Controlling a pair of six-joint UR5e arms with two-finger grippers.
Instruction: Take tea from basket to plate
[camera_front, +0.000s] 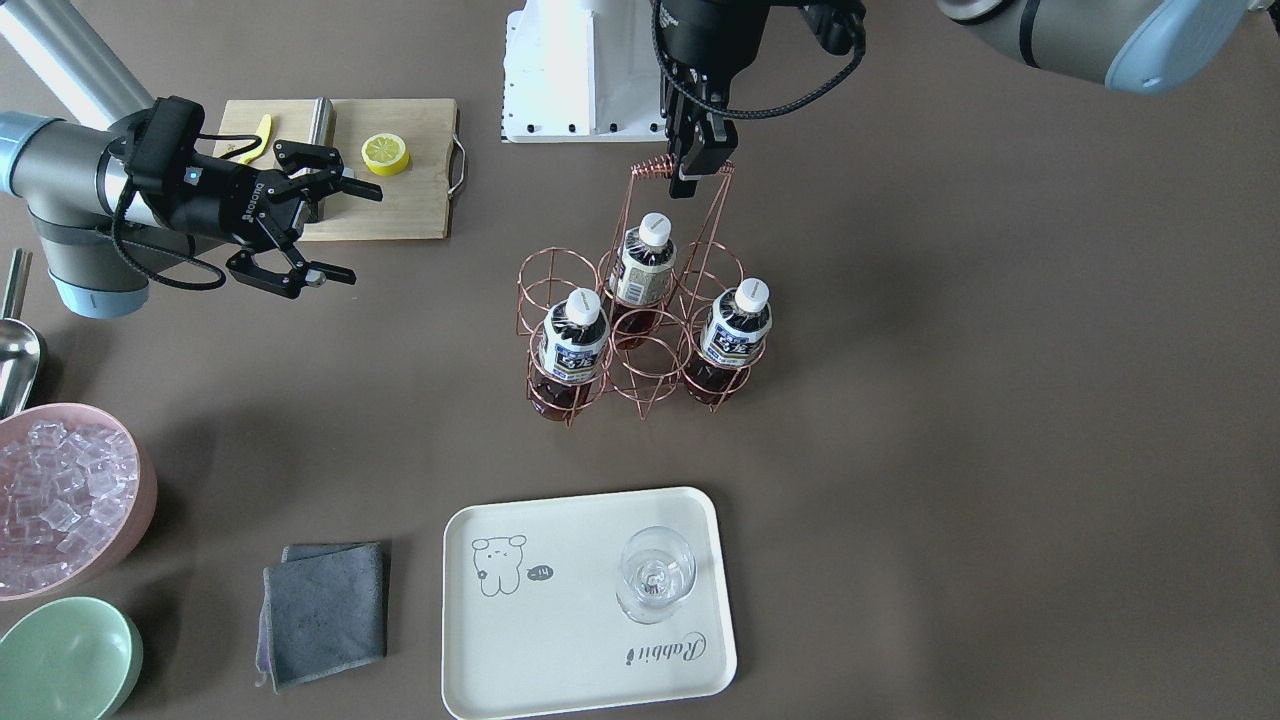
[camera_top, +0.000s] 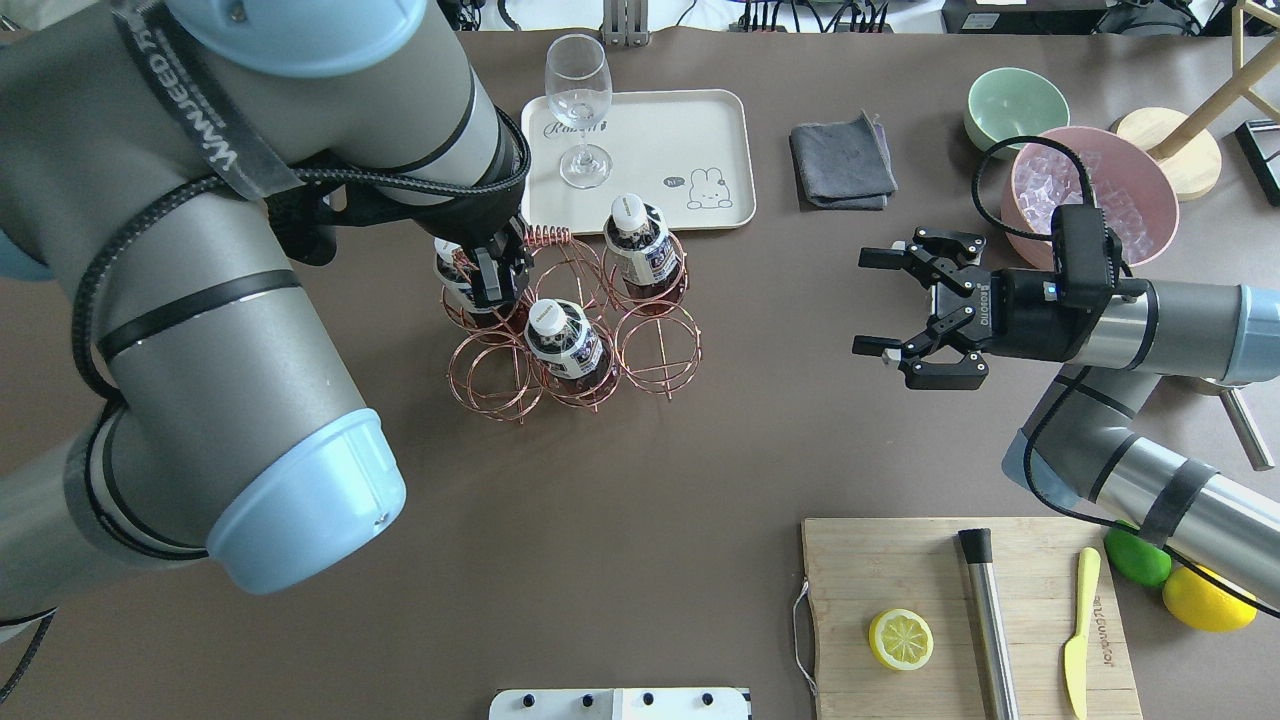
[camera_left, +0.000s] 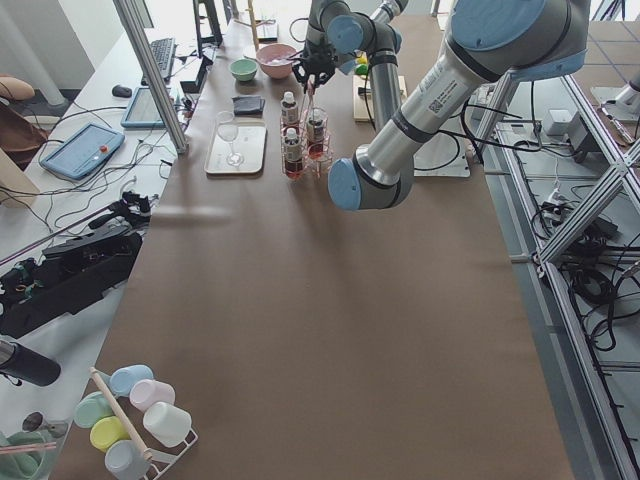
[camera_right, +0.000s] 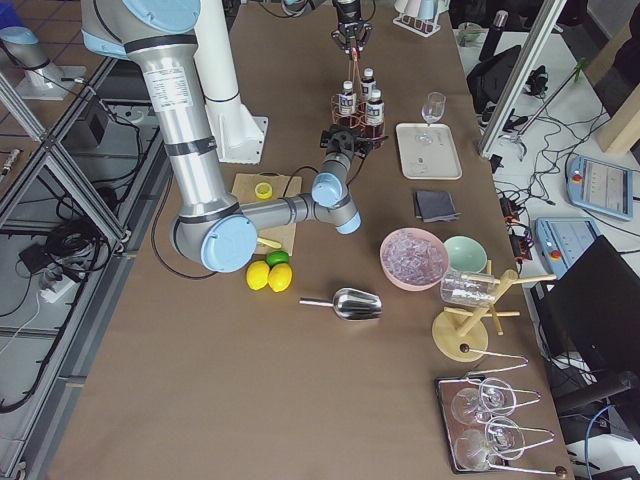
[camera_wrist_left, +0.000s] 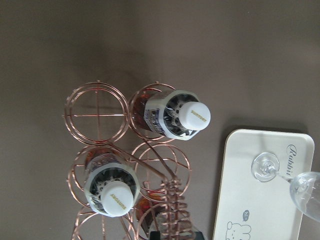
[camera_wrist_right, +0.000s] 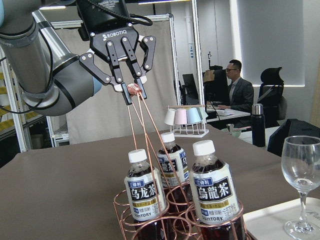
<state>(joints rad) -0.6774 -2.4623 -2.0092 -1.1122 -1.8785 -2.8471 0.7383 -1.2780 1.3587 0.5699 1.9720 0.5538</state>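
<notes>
Three tea bottles (camera_front: 570, 340) (camera_front: 643, 262) (camera_front: 735, 325) stand upright in the copper wire basket (camera_front: 545, 275) at mid-table. My left gripper (camera_front: 690, 180) is above the basket and shut on the coil top of its handle, as the right wrist view shows (camera_wrist_right: 132, 90). My right gripper (camera_front: 360, 232) is open and empty, hovering well to the side of the basket, jaws facing it. The cream plate (camera_front: 560, 640) lies just past the basket, with a stemmed glass (camera_front: 655, 575) standing on it.
A wooden cutting board (camera_top: 900, 560) holds a lemon half (camera_top: 901, 639), a steel bar and a yellow knife. A pink bowl of ice (camera_top: 1090, 195), a mint-green bowl (camera_top: 1015, 105) and a grey cloth (camera_top: 842, 160) lie beyond my right gripper.
</notes>
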